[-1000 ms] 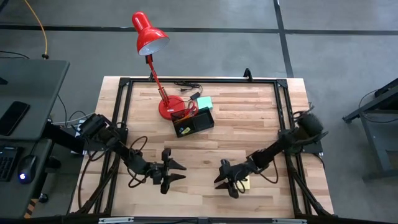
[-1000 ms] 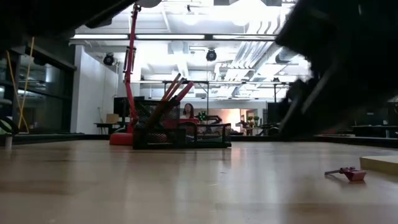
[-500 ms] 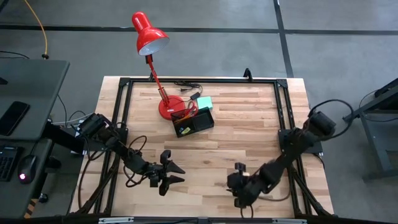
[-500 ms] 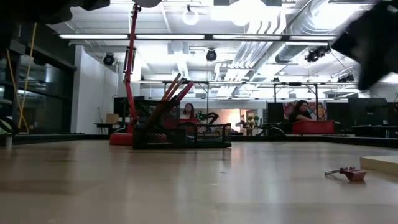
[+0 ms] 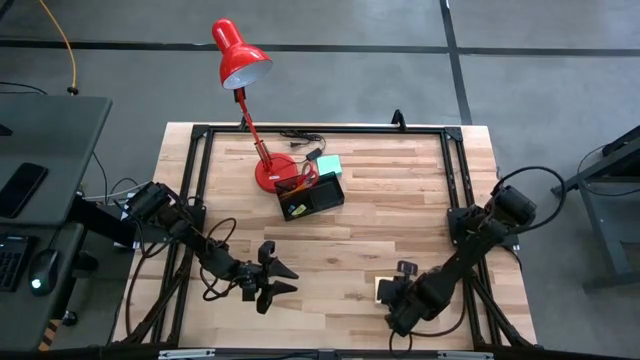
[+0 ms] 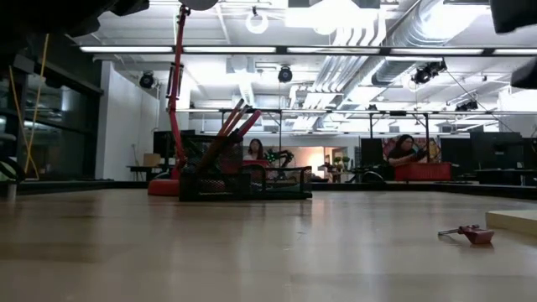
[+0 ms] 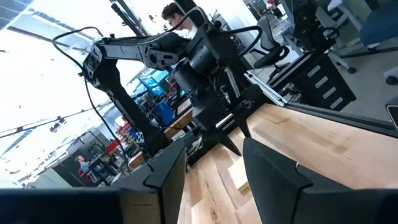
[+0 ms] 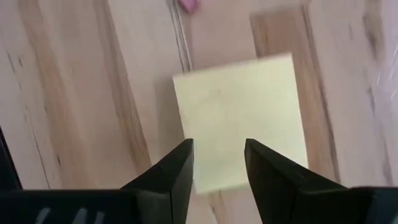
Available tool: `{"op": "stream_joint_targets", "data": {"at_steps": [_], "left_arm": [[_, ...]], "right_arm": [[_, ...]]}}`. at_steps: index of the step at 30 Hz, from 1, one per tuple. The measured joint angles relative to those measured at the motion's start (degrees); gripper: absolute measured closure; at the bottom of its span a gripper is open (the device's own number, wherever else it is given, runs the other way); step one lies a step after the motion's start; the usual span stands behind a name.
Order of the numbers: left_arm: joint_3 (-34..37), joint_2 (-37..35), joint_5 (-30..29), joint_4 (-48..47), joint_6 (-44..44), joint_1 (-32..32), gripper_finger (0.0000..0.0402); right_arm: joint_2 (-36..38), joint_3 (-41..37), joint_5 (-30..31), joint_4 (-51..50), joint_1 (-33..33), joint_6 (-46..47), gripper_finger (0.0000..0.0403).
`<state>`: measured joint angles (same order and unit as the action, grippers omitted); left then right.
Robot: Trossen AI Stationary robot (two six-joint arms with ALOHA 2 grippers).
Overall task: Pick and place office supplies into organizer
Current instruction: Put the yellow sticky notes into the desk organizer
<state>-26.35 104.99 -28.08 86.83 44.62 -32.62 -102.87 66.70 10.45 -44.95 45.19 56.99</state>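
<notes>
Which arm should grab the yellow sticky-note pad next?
Right. Its end effector hangs open directly above the square yellow sticky-note pad; the left end effector sits farther off across the wooden table.

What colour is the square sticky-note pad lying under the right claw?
Pale yellow square sticky-note pad; the right wrist view shows it best, below the open right claw.

In the high view the right gripper (image 5: pixel 393 293) covers most of the yellow pad (image 5: pixel 383 288), and the organizer (image 5: pixel 312 197) holds items too small to tell apart. In the low view the pad (image 6: pixel 513 220) is cut by the picture's edge, the small pink piece (image 6: pixel 470 232) is too blurred to identify, and both grippers show only in part at the top corners
</notes>
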Motion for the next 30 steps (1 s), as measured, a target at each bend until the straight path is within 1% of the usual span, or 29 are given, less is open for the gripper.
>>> {"op": "stream_joint_targets", "data": {"at_steps": [4,9,11,15,17,19,23,25,27,30], "left_arm": [[0.0,0.0,0.0,0.0,1.3,0.0,0.0250],[0.0,0.0,0.0,0.0,1.7,0.0,0.0250],[0.0,0.0,0.0,0.0,1.7,0.0,0.0250],[0.0,0.0,0.0,0.0,1.7,0.0,0.0250],[0.0,0.0,0.0,0.0,1.7,0.0,0.0250],[0.0,0.0,0.0,0.0,1.7,0.0,0.0250],[0.0,0.0,0.0,0.0,1.7,0.0,0.0250],[0.0,0.0,0.0,0.0,1.7,0.0,0.0250],[0.0,0.0,0.0,0.0,1.7,0.0,0.0250],[0.0,0.0,0.0,0.1,1.7,0.0,0.0250]], "right_arm": [[-0.3,0.0,-2.5,-0.3,0.0,1.3,0.0269],[-0.2,0.0,-8.6,-4.0,-1.9,2.8,0.0269],[-0.2,0.0,-11.9,-4.1,-2.7,3.2,0.0269],[-0.2,0.0,-15.6,-3.8,-3.6,2.4,0.0269],[-0.2,0.0,-15.8,-4.0,-3.6,1.7,0.0269],[-0.2,0.0,-14.9,-4.5,-3.2,1.1,0.0269],[-0.2,0.0,-11.8,-9.8,-2.0,1.0,0.0269],[-0.2,0.0,-10.5,-9.7,-1.1,1.1,0.0269],[-0.2,0.0,-10.8,-9.8,-0.2,2.1,0.0266],[-0.2,0.0,-12.4,-12.2,1.3,5.8,0.0248]]}}
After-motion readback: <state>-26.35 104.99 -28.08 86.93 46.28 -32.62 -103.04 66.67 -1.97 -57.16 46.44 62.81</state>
